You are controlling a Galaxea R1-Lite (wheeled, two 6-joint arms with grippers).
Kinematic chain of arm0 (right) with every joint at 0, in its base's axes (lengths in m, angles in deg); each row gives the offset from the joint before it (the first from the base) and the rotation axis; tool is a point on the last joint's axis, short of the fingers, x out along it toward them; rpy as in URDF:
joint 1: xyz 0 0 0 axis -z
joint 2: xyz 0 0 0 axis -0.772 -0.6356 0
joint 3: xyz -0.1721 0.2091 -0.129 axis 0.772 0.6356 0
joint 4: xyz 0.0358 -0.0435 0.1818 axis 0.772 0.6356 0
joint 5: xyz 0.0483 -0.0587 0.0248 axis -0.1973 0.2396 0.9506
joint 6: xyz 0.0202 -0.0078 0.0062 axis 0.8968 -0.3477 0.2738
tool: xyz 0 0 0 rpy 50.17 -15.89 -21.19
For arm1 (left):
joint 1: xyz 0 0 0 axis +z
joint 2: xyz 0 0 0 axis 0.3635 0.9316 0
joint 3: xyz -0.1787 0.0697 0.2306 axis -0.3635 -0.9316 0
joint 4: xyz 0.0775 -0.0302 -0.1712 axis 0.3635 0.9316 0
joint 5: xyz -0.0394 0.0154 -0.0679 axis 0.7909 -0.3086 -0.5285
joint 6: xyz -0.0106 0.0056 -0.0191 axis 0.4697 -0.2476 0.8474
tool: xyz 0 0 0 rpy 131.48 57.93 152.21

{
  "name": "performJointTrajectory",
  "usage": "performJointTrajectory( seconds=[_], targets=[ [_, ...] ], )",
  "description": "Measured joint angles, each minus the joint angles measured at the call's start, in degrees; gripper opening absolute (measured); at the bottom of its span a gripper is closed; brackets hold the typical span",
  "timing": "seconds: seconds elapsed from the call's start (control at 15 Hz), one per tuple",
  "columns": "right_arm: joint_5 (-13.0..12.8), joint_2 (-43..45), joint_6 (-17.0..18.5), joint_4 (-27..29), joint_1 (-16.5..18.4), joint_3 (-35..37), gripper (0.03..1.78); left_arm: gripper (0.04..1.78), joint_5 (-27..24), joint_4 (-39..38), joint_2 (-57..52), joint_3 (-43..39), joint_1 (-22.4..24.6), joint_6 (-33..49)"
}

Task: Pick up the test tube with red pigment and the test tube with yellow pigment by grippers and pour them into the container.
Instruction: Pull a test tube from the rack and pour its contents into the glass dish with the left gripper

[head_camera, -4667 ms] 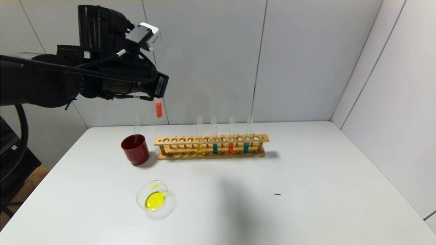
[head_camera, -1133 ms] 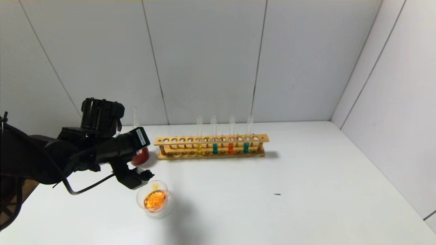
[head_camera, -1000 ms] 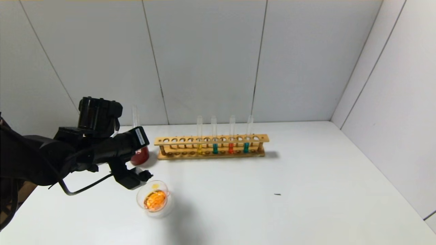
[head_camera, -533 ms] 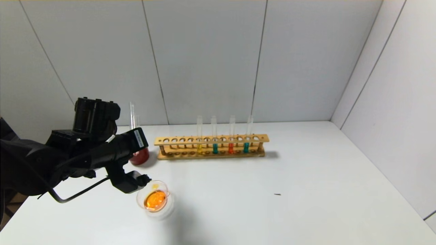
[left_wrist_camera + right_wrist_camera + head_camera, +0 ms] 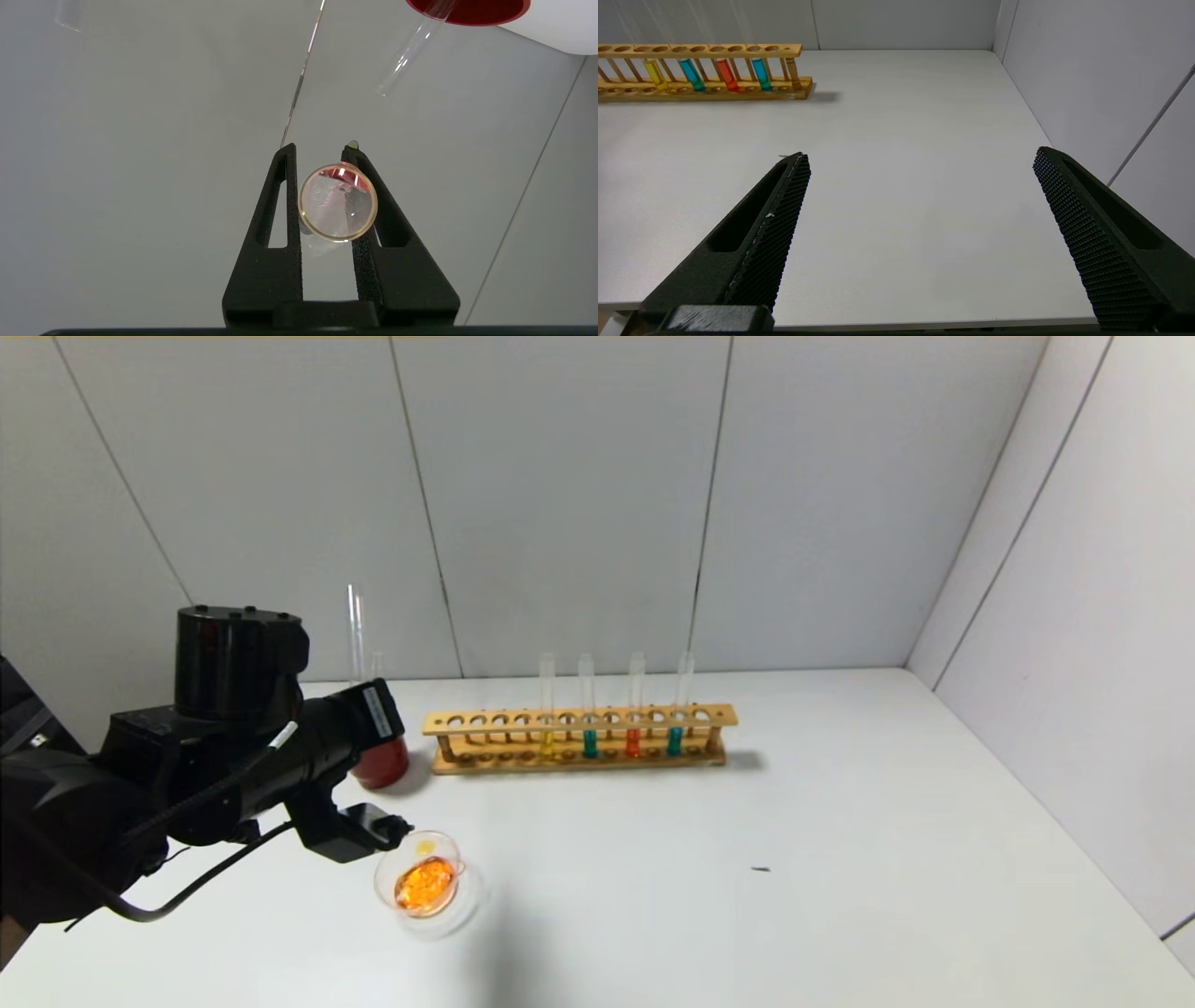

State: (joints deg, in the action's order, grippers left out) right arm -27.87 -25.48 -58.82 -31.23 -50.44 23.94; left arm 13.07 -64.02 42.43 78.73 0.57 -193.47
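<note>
My left gripper [image 5: 322,154] clamped the emptied red tube [image 5: 338,207] beside the dish [image 5: 425,884] of orange liquid; my right gripper [image 5: 920,163] sat wide open.

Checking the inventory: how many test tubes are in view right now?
6. Four stand in the wooden rack: yellow, teal, orange-red, teal. One empty tube stands in the red cup; the left gripper holds one.

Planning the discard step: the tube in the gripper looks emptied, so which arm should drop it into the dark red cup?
Left. The left gripper is shut on the emptied test tube, close beside the dark red cup. The right gripper is open, empty, and beyond the wooden rack's other end.
</note>
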Motion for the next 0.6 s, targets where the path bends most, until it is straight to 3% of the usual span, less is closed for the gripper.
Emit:
performJointTrajectory(
  seconds=[0.4, 0.6],
  targets=[
    [0.0, 0.0, 0.0, 0.0, 0.0, 0.0, 1.75, 0.35, -0.3, -1.1, -1.0, -1.3, 0.3, 1.6],
    [0.0, 0.0, 0.0, 0.0, 0.0, 0.0, 1.75, 0.35, -0.4, -1.6, -1.4, -2.9, 1.0, 13.0]
  ],
)
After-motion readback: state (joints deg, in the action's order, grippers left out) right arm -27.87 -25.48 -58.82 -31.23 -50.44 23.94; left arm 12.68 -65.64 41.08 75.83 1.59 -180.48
